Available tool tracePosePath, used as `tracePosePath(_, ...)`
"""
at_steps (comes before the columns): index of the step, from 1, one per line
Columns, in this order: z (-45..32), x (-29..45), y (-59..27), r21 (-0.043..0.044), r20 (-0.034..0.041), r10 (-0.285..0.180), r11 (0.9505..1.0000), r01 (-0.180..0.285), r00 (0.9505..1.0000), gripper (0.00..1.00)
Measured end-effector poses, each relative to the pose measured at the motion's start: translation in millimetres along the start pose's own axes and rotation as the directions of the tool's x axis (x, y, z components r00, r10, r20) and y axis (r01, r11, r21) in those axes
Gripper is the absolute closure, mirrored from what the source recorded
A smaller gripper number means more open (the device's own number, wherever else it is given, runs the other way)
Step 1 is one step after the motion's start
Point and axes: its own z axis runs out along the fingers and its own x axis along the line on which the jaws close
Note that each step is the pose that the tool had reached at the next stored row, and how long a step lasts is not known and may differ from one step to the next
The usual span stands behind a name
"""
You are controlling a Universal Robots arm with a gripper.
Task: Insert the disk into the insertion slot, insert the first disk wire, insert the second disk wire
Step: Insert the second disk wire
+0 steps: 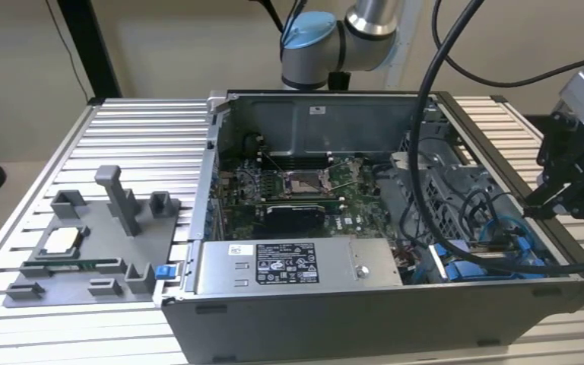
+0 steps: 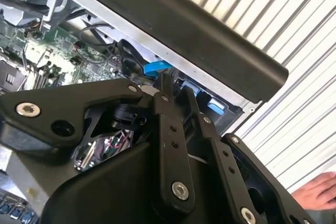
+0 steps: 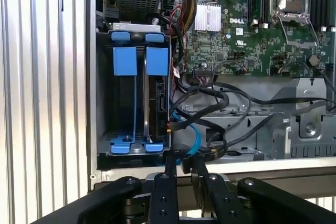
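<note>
Disk (image 3: 157,103): a flat metal slab standing on edge, judged already seated in the insertion slot (image 3: 156,147). This is the bay of the black drive cage (image 3: 102,103) on the motherboard (image 3: 236,30) side. The neighbouring bay holds only a thin blue rail. The disk's smooth blue plastic frame (image 3: 157,60) caps the end farthest from the jaws.

Gripper (image 3: 184,160): matte black and bolted, it hangs over the side wall of the open computer case (image 1: 373,312), on the exterior view's right (image 1: 561,205). The disk lies directly ahead of the jaws and lower, with its long axis running straight away from them into the cage.

Jaws: drawn together, with only a narrow dark slit between them in both wrist views (image 2: 176,90). Whether anything is nipped in that slit cannot be told.

Wires: a glossy blue wire (image 3: 195,132) curls from beside the disk toward the jaws, among dull black wires (image 3: 220,100).

Counter (image 1: 140,129): ribbed aluminium.
</note>
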Motion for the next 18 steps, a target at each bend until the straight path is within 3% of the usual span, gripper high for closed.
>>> tracePosePath(2,0.7,-0.1,-0.1,-0.0003,0.0103,-0.001,1.0000,0.001,0.9999,0.00)
tracePosePath(5,1.7,0.1,-0.2,-0.0009,0.0319,-0.001,1.0000,0.001,0.9995,0.00)
tracePosePath(7,2.3,0.2,-0.2,-0.0010,0.0379,-0.001,1.0000,0.001,0.9993,0.00)
tracePosePath(10,3.0,0.3,-0.2,-0.0010,0.0407,-0.002,1.0000,0.002,0.9992,0.00)
tracePosePath(11,3.2,0.3,-0.2,-0.0010,0.0410,-0.002,1.0000,0.002,0.9992,1.00)
tracePosePath(18,4.1,0.5,-0.3,-0.0010,0.0411,-0.002,1.0000,0.002,0.9992,1.00)
